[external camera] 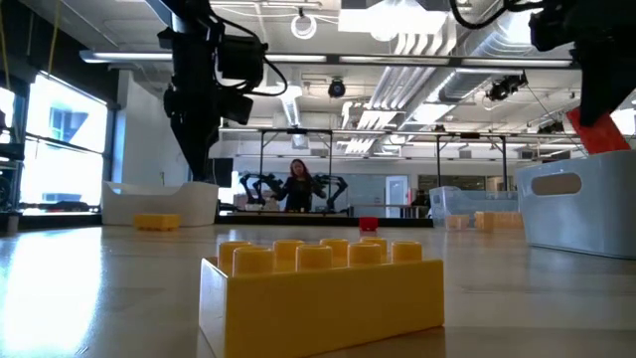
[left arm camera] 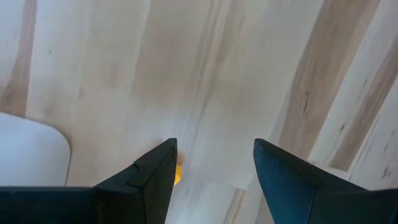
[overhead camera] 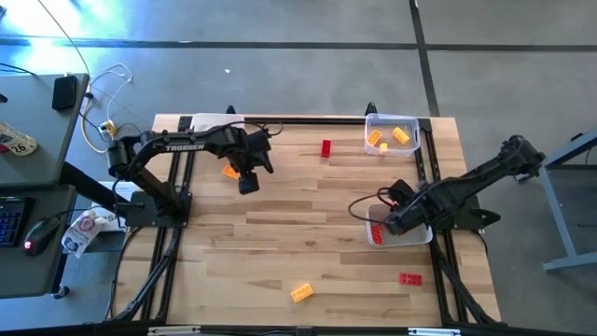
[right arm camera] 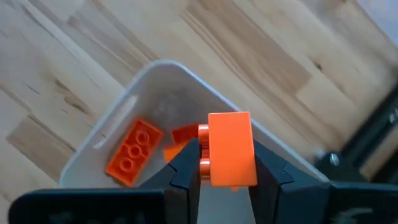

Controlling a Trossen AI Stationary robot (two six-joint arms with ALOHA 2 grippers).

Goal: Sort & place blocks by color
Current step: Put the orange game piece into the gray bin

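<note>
- High view: your left gripper [overhead camera: 247,183] hangs over the far-left part of the wooden table [overhead camera: 308,271], fingers spread wide with nothing between them, and an orange block [overhead camera: 229,172] lies on the wood just beside it. Your right gripper [overhead camera: 381,227] sits over the white tray [overhead camera: 420,235] at the right edge (a red block [overhead camera: 376,234] shows inside, at the tray's left end). Loose on the table are a red block [overhead camera: 326,147] near the far edge, a yellow block [overhead camera: 301,293] near the front edge and a second red block [overhead camera: 409,278] at front right. The clear tray [overhead camera: 417,133] at the far right corner holds orange and yellow blocks [overhead camera: 375,138].
- Low view: the yellow block [external camera: 323,285] fills the foreground, studs up. The left arm comes down at left in front of a white tray [external camera: 159,203], with the orange block [external camera: 157,222] on the wood before it. A person [external camera: 298,185] stands in the room behind.
- Left wrist view: your left fingers [left arm camera: 149,177] stand well apart over bare wood, a sliver of orange block [left arm camera: 178,175] showing beside one of them.
- Right wrist view: your right gripper [right arm camera: 227,163] is clamped narrow on a red block [right arm camera: 230,148], held above the white tray [right arm camera: 112,127], where a red block [right arm camera: 134,151] lies flat.
</note>
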